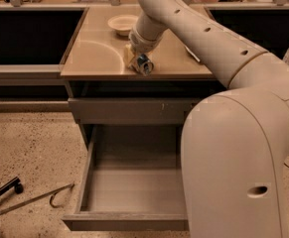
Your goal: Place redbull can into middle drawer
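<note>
**Redbull can at the hand, near the table's front edge; middle drawer open below.**

The hand (141,60) is down at the table (94,58) near its front edge. The redbull can (145,64) lies tilted right at it, one silver end toward the camera. The hand is closing on the can. The bowl (122,24) sits well behind. The middle drawer (124,223) stands pulled out beneath. Handling, as judged: the can is light, thin-walled, smooth and slippery. It will likely roll if laid down and dent under excess force. Take hold across the mid-body, square to the can's axis, not at the tapered ends, with moderate force.
</note>
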`<state>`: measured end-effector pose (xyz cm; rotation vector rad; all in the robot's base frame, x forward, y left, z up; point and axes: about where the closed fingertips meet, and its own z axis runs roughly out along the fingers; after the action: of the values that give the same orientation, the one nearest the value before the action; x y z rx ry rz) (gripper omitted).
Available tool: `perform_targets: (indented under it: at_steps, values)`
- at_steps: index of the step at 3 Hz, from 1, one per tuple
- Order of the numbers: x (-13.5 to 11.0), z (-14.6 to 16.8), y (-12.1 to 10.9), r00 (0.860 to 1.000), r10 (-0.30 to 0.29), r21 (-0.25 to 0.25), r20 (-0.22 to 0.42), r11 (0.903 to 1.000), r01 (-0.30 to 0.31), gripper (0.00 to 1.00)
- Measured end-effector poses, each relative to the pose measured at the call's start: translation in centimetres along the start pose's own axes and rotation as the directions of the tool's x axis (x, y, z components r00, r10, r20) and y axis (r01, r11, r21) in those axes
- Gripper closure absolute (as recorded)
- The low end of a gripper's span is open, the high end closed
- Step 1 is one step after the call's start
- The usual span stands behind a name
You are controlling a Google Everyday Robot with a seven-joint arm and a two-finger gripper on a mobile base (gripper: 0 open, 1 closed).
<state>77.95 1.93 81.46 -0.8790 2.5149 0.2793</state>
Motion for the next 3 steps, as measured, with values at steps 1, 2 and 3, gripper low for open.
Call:
perform_targets:
  at_steps: [1, 2, 3]
  values:
    - [2.4, -2.9, 1.6, 0.998, -0.069, -0.074, 0.0, 0.9949, 0.069, 0.89]
    - [6.6, -6.3, 3.2, 0.987, -0.154, -0.176, 0.044, 0.9714, 0.16, 1.0]
    - [11.0, -7.9, 4.7, 0.976, -0.208, -0.302, 0.067, 0.9281, 0.218, 1.0]
